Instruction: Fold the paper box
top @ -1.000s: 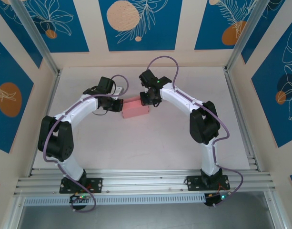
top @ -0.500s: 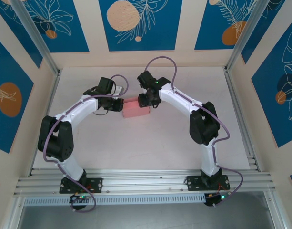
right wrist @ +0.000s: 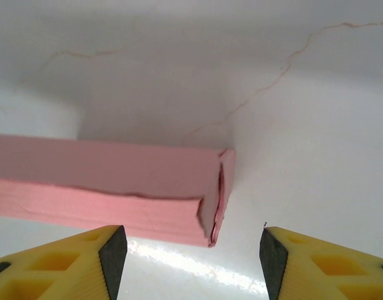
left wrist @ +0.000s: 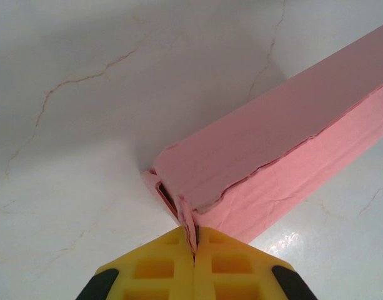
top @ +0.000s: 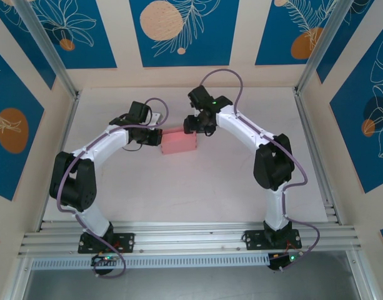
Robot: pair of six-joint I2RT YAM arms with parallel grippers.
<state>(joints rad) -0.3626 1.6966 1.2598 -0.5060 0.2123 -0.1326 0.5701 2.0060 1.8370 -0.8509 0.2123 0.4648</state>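
Left wrist: left pincer [left wrist: 194, 242] tight on one corner of paper box [left wrist: 272, 150].

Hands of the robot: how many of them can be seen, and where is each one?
2. The left hand is shut on the left end of the paper box. The right hand stands open, facing the box's other end.

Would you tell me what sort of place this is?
Probably a robot lab test cell: a white table framed by aluminium rails, with blue printed wall panels around it.
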